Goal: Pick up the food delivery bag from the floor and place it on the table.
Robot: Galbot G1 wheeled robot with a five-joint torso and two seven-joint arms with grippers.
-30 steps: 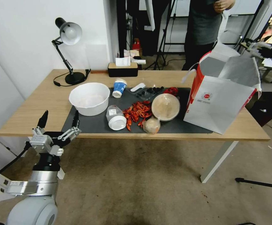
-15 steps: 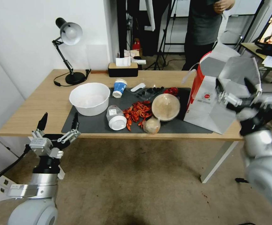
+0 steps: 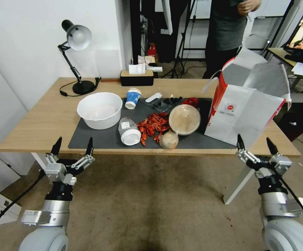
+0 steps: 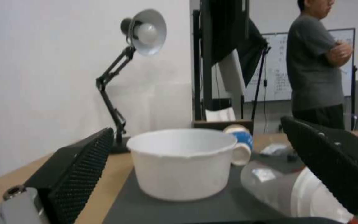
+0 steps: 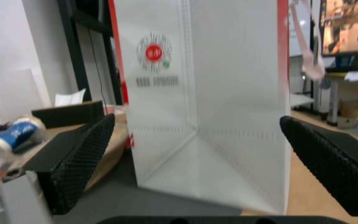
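Food delivery bag (image 3: 243,115) upright on table (image 3: 46,118); right pincer (image 3: 256,143) gaping just before it

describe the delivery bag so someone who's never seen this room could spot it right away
Find the light-wood table with the dark grey mat; the food delivery bag stands upright at its right end. It is the biggest thing there: white paper, red sides, small round red logo, foil-lined open top.

right gripper (image 3: 255,144) lowered below table edge (spread) | left gripper (image 3: 73,146) dropped slightly
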